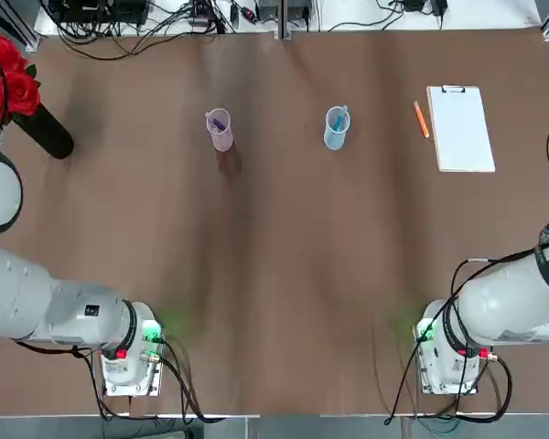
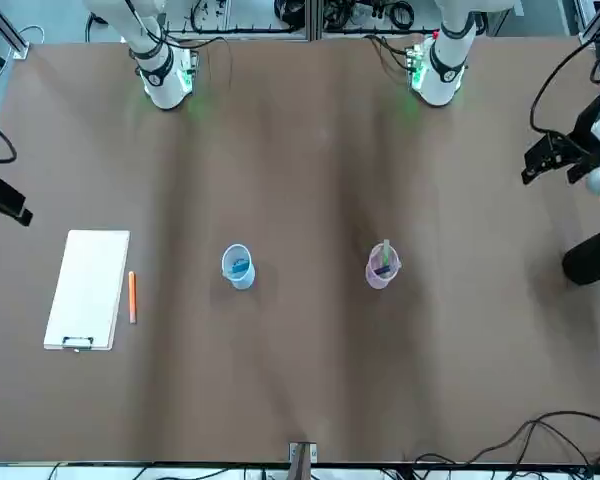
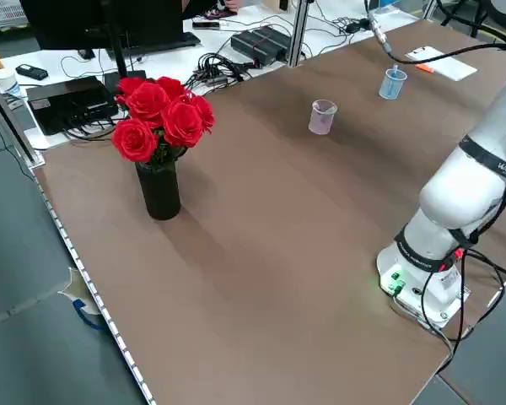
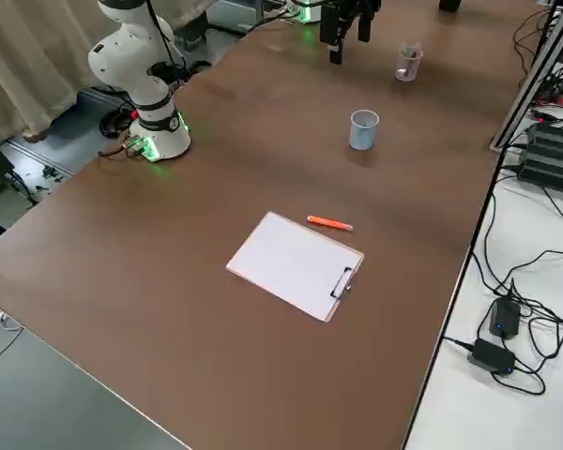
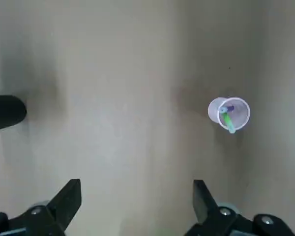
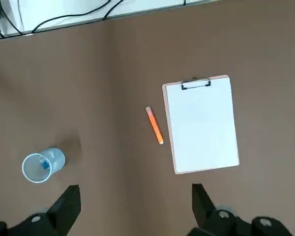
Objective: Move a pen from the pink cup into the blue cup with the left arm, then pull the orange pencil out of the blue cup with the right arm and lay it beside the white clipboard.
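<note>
Both steps look finished: blue pen in the blue cup, orange pencil beside the white clipboard. Left tool and right tool, over opposite sides of the tabletop, gape empty; next, probably just parking.

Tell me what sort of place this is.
Probably a robotics lab or test workspace: two white jointed robot arms are mounted at a wide brown table, with black cables and computer monitors behind.

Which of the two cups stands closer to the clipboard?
The pale blue cup; the pale pink one stands farther from the clipboard.
</note>
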